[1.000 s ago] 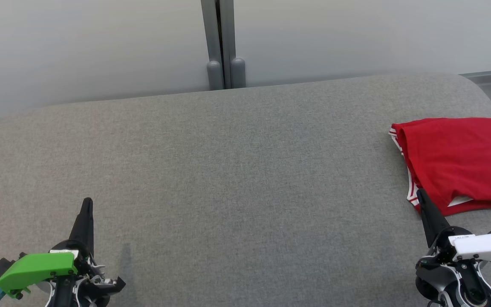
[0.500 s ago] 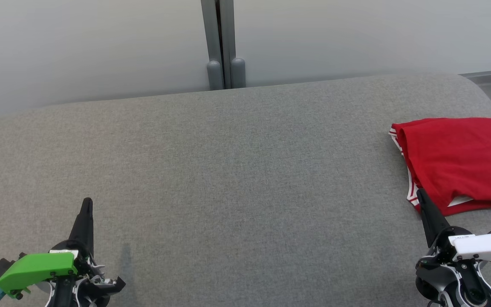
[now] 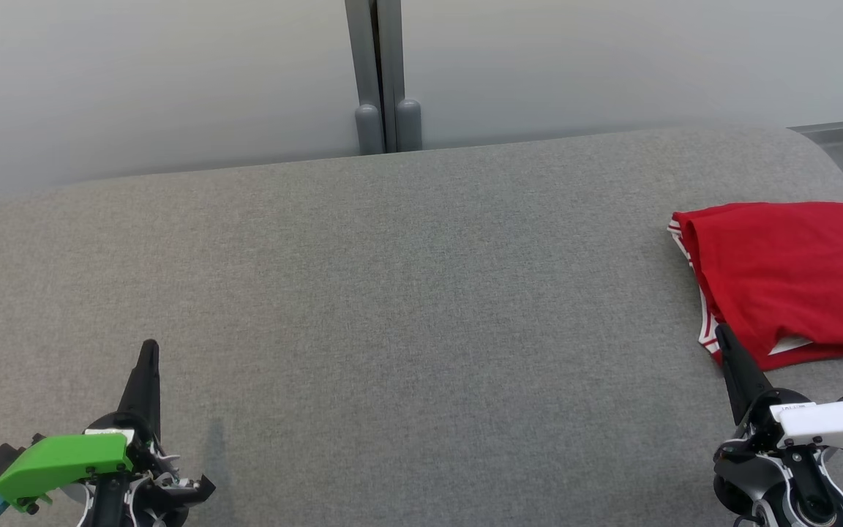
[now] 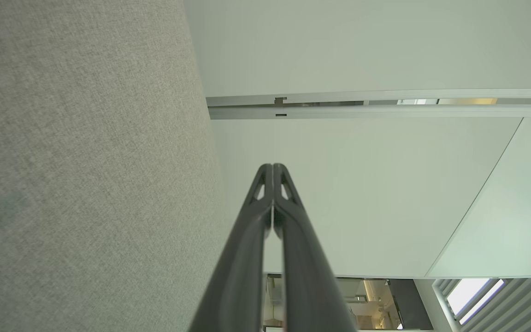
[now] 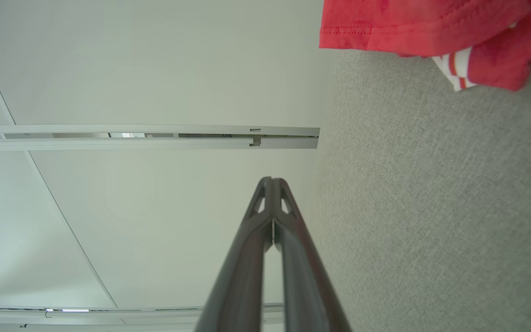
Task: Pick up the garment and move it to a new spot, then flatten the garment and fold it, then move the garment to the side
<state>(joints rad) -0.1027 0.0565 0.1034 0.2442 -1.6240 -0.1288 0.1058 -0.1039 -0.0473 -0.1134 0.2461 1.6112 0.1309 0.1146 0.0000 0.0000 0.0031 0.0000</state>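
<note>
Nearest to us in the head view, the left gripper with its green housing (image 3: 149, 345) sits at the lower left, and the right gripper with its white housing (image 3: 721, 333) at the lower right. Both hover low over the broad grey woven-fabric surface (image 3: 407, 293). From the head each gripper reads as a single dark spike. The wrist views settle the matter: the left arm's two long dark fingers (image 4: 247, 258) meet at their tips with nothing between them, and the right arm's fingers (image 5: 300, 258) are pressed together in the same way, also empty.

Just beyond the right gripper lies the folded red cloth garment with red-and-white striped trim (image 3: 787, 278), flat on the surface at our far right. From the head, the right fingertip seems to overlap the garment's near-left corner. The right wrist view shows bare grey fabric between fingers and garment, so they are apart. That view also adds the stitched hem and the striped trim.

Farthest away, pale wall panels (image 3: 173, 73) rise behind the surface, split by a grey metal post (image 3: 381, 73).
</note>
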